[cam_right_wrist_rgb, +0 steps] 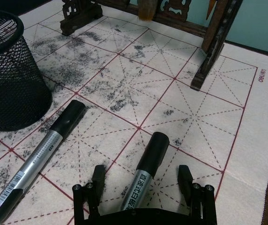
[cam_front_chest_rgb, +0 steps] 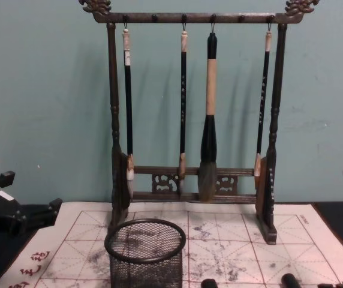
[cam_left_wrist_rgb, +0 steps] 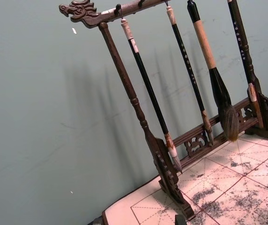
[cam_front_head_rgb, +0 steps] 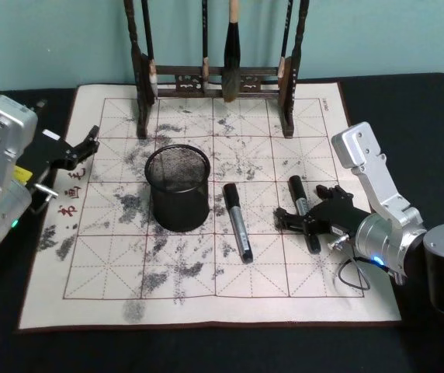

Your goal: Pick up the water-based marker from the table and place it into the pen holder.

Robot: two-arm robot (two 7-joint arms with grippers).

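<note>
Two black-capped silver markers lie on the white gridded mat (cam_front_head_rgb: 113,295) on the dark table (cam_front_head_rgb: 206,350). One water-based marker (cam_front_head_rgb: 300,203) (cam_right_wrist_rgb: 145,180) lies between the fingers of my right gripper (cam_front_head_rgb: 303,210) (cam_right_wrist_rgb: 141,174), which is open and low over it, one finger (cam_right_wrist_rgb: 98,176) on each side. The other marker (cam_front_head_rgb: 237,223) (cam_right_wrist_rgb: 40,157) rests just left of it, beside the pen holder (cam_front_head_rgb: 178,186) (cam_right_wrist_rgb: 10,70) (cam_front_chest_rgb: 146,252), an upright black mesh cup. My left gripper (cam_front_head_rgb: 84,148) (cam_front_chest_rgb: 15,217) hangs open at the mat's left edge, far from both markers.
A tall dark wooden brush rack (cam_front_head_rgb: 214,81) (cam_front_chest_rgb: 189,120) (cam_left_wrist_rgb: 171,140) with several hanging brushes stands at the back of the mat, against a teal wall. Ink stains cover the mat. A thin cable (cam_front_head_rgb: 350,273) loops below my right wrist.
</note>
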